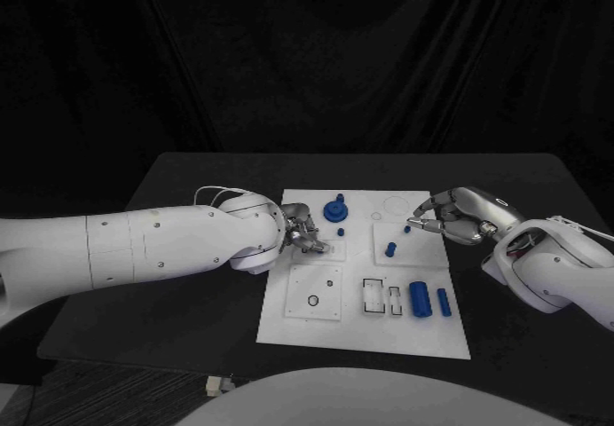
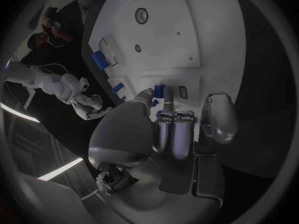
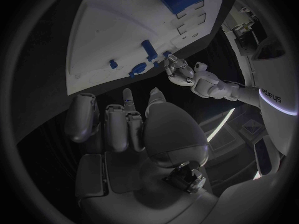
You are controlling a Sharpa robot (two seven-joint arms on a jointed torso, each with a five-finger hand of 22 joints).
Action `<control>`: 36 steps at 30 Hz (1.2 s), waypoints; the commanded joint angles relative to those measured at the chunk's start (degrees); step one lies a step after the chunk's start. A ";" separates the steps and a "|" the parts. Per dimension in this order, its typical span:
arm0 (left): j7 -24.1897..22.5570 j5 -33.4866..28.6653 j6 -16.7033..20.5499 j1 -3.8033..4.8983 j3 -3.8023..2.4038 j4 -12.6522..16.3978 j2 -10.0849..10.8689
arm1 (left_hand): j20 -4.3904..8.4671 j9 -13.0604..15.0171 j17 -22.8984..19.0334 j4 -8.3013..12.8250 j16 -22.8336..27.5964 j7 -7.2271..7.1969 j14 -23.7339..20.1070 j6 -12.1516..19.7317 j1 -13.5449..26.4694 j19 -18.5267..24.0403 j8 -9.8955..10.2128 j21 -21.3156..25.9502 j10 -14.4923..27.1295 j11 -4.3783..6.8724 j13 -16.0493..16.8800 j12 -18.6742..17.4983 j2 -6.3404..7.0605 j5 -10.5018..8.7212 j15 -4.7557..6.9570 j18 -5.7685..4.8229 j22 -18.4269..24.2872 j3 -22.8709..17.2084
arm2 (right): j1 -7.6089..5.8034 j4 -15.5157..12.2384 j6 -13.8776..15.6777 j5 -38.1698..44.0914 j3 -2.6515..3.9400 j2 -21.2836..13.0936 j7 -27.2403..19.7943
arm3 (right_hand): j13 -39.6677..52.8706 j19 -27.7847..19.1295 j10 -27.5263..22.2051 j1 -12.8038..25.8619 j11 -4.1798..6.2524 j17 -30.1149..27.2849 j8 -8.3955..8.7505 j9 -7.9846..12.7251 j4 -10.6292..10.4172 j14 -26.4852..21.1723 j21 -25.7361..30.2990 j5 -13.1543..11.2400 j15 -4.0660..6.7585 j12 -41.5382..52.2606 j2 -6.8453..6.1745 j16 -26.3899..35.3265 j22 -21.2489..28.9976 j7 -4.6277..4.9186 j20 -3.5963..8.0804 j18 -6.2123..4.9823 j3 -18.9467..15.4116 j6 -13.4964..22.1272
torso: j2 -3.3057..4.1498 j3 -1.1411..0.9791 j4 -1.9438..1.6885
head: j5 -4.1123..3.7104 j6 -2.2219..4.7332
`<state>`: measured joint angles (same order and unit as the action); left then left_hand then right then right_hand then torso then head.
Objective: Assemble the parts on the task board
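Now your left hand [image 1: 302, 232] sits at the task board's [image 1: 362, 330] left side, its grasp unclear, a small blue peg [image 1: 342, 232] just beside it, while your right hand [image 1: 451, 216] hovers empty-looking, fingers curled, farther off.

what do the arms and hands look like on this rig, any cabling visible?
Both arms are smooth white shells with small dark screw dots. Left hand and right hand are silver metal with many jointed fingers. Thin pale cables loop at each wrist. No markings legible on the arms.
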<state>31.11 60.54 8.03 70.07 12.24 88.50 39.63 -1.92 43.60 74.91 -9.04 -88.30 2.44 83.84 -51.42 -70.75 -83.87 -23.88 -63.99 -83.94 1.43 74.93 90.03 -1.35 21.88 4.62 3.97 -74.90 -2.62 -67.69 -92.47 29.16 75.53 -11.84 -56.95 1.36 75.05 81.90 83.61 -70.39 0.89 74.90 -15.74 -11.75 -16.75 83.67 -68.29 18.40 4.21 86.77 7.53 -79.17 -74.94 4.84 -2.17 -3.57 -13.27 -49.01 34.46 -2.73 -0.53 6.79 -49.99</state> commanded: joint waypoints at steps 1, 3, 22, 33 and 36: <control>-0.11 -0.49 -0.73 -0.17 -0.03 -0.16 -0.30 | 0.59 0.69 14.13 1.03 -0.15 -0.26 5.79 -0.33 -1.46 -0.51 -0.68 -0.11 -6.06 0.66 15.07 -0.03 0.12 1.50 0.50 0.39 -9.30 -1.95 | 0.15 -0.12 -0.02 0.11 0.03 -0.09 0.49 | 9.79 0.15 3.71 0.04 -0.15 0.22 -0.14 0.08 0.09 2.71 0.27 0.00 0.04 -0.40 0.20 0.06 -9.19 0.00 -0.01 -0.86 -0.38 -0.37 | 0.01 0.00 0.01 | 0.07 -0.01; -0.26 -0.49 -0.73 -0.22 -0.03 -0.25 -0.41 | 0.68 0.94 14.15 1.88 -0.17 -0.40 5.80 -0.26 -2.35 -0.55 -0.85 -0.11 -6.06 0.79 15.07 -0.03 0.33 1.93 0.61 0.38 -9.31 -3.08 | 0.15 -0.13 -0.01 0.11 0.03 -0.09 0.49 | 9.79 0.15 3.71 0.04 -0.15 0.22 -0.14 0.08 0.09 2.71 0.27 0.00 0.04 -0.40 0.20 0.06 -9.19 0.00 -0.01 -0.86 -0.38 -0.37 | -0.01 0.00 0.03 | 0.08 -0.01; -0.77 -0.49 -0.58 -0.42 -0.03 -0.68 -0.74 | 0.87 0.52 14.04 6.09 0.01 -0.31 5.77 -0.76 -2.68 -0.67 0.33 0.17 -6.06 0.81 15.07 -0.03 2.51 4.13 0.69 0.35 -9.34 -13.25 | 0.17 -0.13 -0.07 0.11 0.03 -0.01 0.46 | 9.83 0.14 3.73 0.01 -0.16 0.18 -0.15 0.08 0.12 2.70 0.32 0.06 0.04 -0.37 0.22 0.09 -9.18 0.00 -0.01 -0.86 -0.40 -0.40 | 0.01 0.01 0.00 | 0.20 -0.01; -0.27 -0.50 0.62 -0.43 -0.03 -0.33 -0.63 | 0.66 3.66 14.25 12.05 -0.33 0.68 5.86 -0.54 0.51 -0.96 -1.69 -0.37 -6.06 0.24 15.07 -0.03 4.53 6.50 0.38 0.25 -9.49 -24.37 | 0.18 -0.28 0.00 0.10 0.03 -0.19 0.44 | 9.83 0.14 3.73 0.01 -0.16 0.18 -0.15 0.08 0.12 2.70 0.32 0.06 0.04 -0.37 0.22 0.09 -9.18 0.00 -0.01 -0.86 -0.40 -0.40 | -0.01 0.00 0.01 | 0.12 -0.01; -0.22 -0.50 0.99 -0.43 -0.04 -0.17 -0.60 | 0.64 4.08 14.29 13.03 -0.39 0.77 5.88 -0.70 1.41 -1.02 -1.96 -0.57 -6.06 0.21 15.07 -0.03 4.82 6.45 0.34 0.23 -9.53 -26.31 | 0.18 -0.33 0.05 0.10 0.03 -0.26 0.43 | 9.83 0.14 3.73 0.01 -0.16 0.18 -0.15 0.08 0.12 2.70 0.32 0.06 0.04 -0.37 0.22 0.09 -9.18 0.00 -0.01 -0.86 -0.40 -0.40 | -0.01 0.00 0.00 | 0.10 -0.01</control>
<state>30.73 60.31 8.37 69.89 12.13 88.19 39.04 -1.31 47.60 74.90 -5.69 -88.30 2.84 83.85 -52.09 -70.04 -84.08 -25.61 -64.35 -83.95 1.82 74.94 90.03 3.41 28.28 5.02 3.96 -74.90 -18.96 -67.67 -92.64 29.15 75.53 -11.84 -57.10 1.35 75.05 81.90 83.61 -70.39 0.89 74.90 -15.73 -11.75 -16.59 83.67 -68.29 18.40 4.21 86.70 7.53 -79.17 -74.92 4.84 -2.17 -3.57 -13.43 -49.02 34.47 -2.73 -0.53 6.92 -49.99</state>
